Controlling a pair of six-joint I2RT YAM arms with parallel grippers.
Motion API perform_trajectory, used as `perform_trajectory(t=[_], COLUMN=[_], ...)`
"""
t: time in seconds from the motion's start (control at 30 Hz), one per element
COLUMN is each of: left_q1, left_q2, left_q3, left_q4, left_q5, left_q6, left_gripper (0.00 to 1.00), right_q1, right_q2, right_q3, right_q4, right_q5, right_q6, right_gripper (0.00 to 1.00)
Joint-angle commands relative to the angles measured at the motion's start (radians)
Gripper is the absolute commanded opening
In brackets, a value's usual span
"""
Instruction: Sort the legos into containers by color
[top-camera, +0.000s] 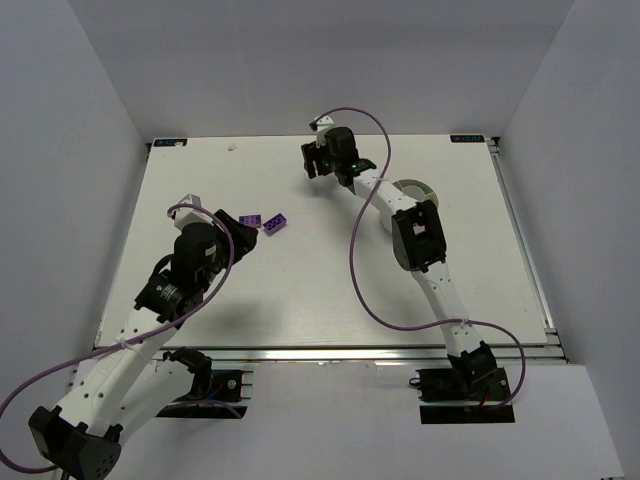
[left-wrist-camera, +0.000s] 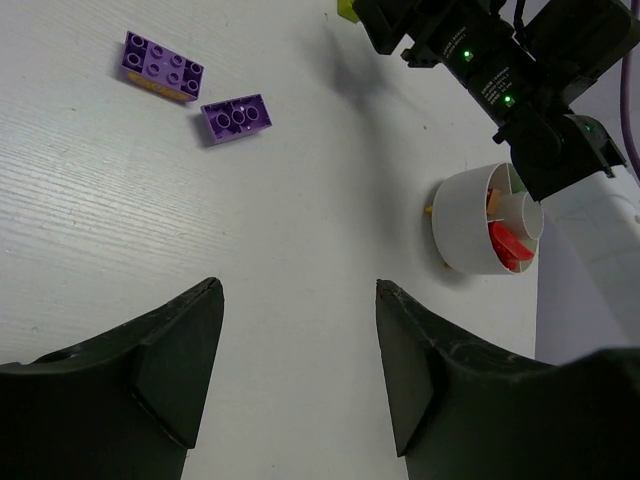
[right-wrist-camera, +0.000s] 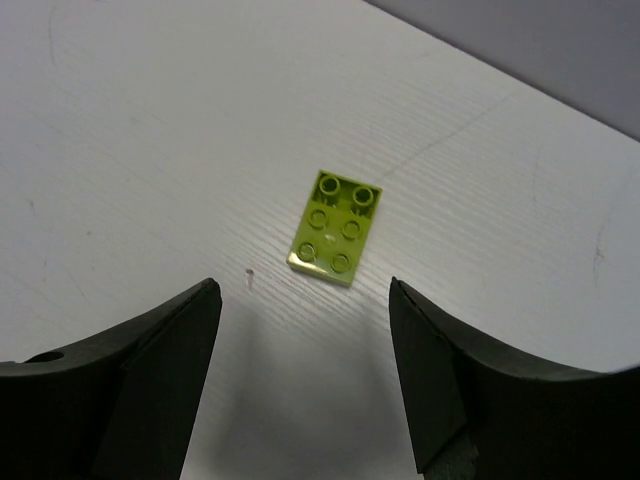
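Two purple legos, a longer one (left-wrist-camera: 160, 66) and a shorter one (left-wrist-camera: 237, 116), lie side by side on the white table, also visible from above (top-camera: 265, 222). My left gripper (left-wrist-camera: 298, 285) is open and empty, hovering just short of them. A flat yellow-green lego (right-wrist-camera: 335, 227) lies on the table just ahead of my right gripper (right-wrist-camera: 305, 290), which is open with nothing between its fingers. The round white divided bowl (left-wrist-camera: 470, 225) of containers stands at the right, with red legos (left-wrist-camera: 508, 245) in one wedge. In the top view my right arm partly hides the bowl (top-camera: 418, 188).
My right arm's wrist (left-wrist-camera: 500, 70) reaches over the far middle of the table, next to the bowl. Grey walls close the table's left, far and right sides. A purple cable (top-camera: 355, 270) loops beside the right arm.
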Motion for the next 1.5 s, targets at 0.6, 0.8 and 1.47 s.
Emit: perform_trajectory(t=[0.6, 0.8, 1.47], left_q1=[0.003, 0.003, 0.005], left_q2=[-0.026, -0.032, -0.002], left_q3=[0.024, 0.041, 0.038], left_q4=[-0.022, -0.036, 0.042], left_q5=[-0.055, -0.069, -0.057], left_q6=[-0.02, -0.017, -0.003], left_gripper=[0.72, 0.72, 0.72], right_q1=[0.021, 0.019, 0.001], right_q2=[0.101, 0.109, 0.054], right_q3=[0.089, 0.1, 0.005], right_q4=[0.177, 0.175, 0.253], right_q5=[0.14, 0.119, 0.045], right_q6=[0.084, 0.082, 0.078], right_gripper=[0.64, 0.53, 0.47])
